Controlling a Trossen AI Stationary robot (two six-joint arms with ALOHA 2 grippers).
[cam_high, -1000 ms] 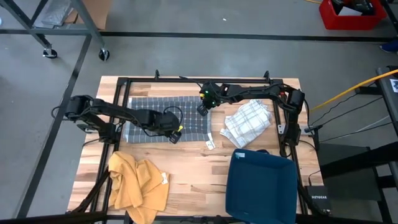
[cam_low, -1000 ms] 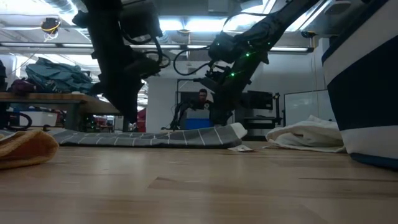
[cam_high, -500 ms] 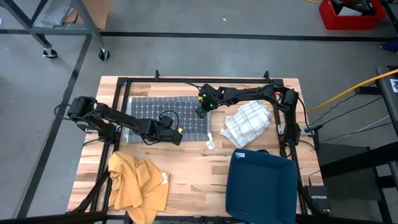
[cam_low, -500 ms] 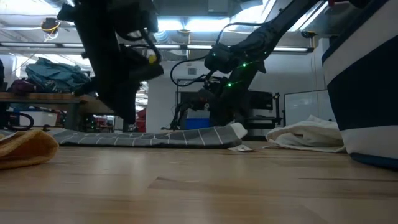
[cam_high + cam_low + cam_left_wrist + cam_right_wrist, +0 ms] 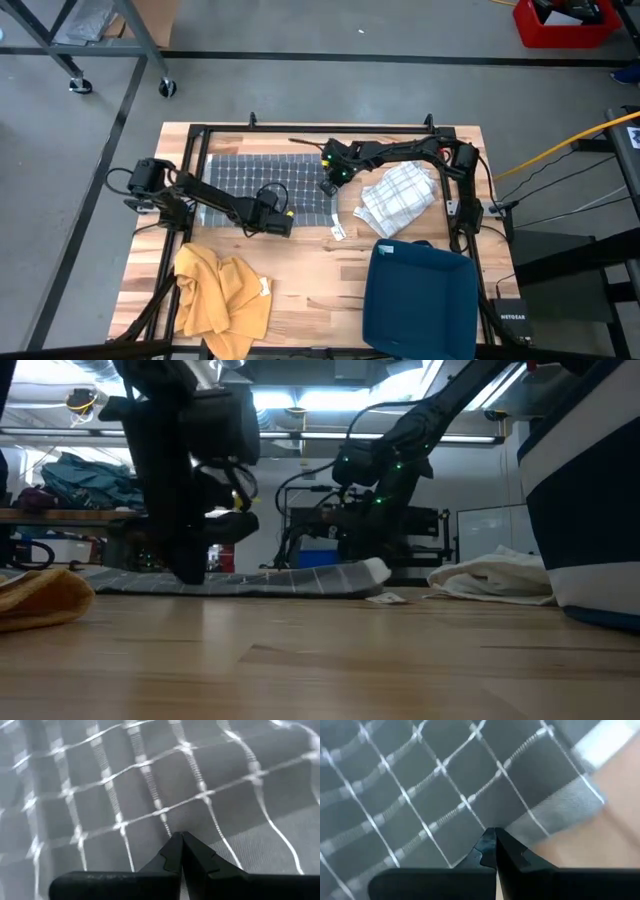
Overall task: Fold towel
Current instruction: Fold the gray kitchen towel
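Grey checked towel (image 5: 265, 180): near edge partly covered by left arm in high view; extent cut off on all sides in left wrist view. Whether cloth is pinched between left gripper (image 5: 181, 838) tips cannot be told; same for right gripper (image 5: 491, 831). Blue bin (image 5: 420, 300) cut off at bottom edge in high view, at right edge in low view. Yellow cloth (image 5: 222, 300) cut off at bottom edge. Small white tag (image 5: 338, 232) on table: print too small to read.

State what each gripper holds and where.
Nothing visibly held: left gripper and right gripper are both shut, tips over the grey checked towel.
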